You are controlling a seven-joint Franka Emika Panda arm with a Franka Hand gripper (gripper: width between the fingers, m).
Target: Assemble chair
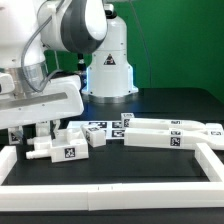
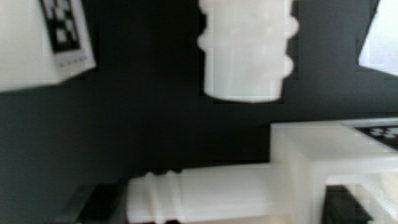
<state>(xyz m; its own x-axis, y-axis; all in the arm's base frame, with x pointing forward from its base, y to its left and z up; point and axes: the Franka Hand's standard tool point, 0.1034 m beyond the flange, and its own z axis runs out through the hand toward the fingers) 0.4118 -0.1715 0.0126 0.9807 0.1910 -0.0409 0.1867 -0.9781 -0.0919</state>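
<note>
gripper (image 1: 35, 133) stands low at the exterior view's left, at a small tagged chair part (image 1: 58, 151); you cannot tell from either view whether its jaws are apart or clamped. centre: tagged blocks (image 1: 97, 130) lie loose. right: long pieces (image 1: 170, 137) lie apart from them. judged step: pickup of that left part. next, you need a firm grip while lifting.

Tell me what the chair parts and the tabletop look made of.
Chair parts: seemingly moulded white plastic, smooth, slightly glossy; uniform colour, crisp blocky edges, soft highlights. Tabletop: matte black, possibly cloth or mat; barely any glare, material unclear.
</note>
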